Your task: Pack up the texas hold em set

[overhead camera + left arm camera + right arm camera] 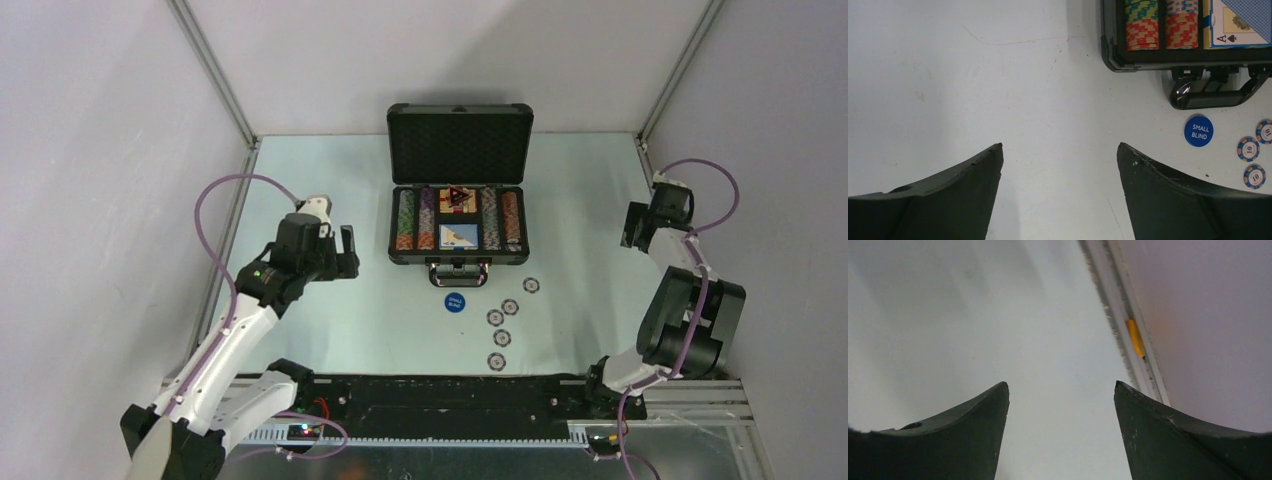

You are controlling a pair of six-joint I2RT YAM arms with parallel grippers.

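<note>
Fingers (968, 195) apart; marker (456, 196) indistinct, perhaps triangular.

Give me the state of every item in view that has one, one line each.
Dark grey hard briefcase: open, lid upright.
Rows of striped poker chips in the case: seated in their slots.
Five loose striped poker chips: flat on the white table, outside the case.
Round blue small blind button: flat on the table, unpacked.
Left gripper: open, empty.
Right gripper: open, empty.
</note>
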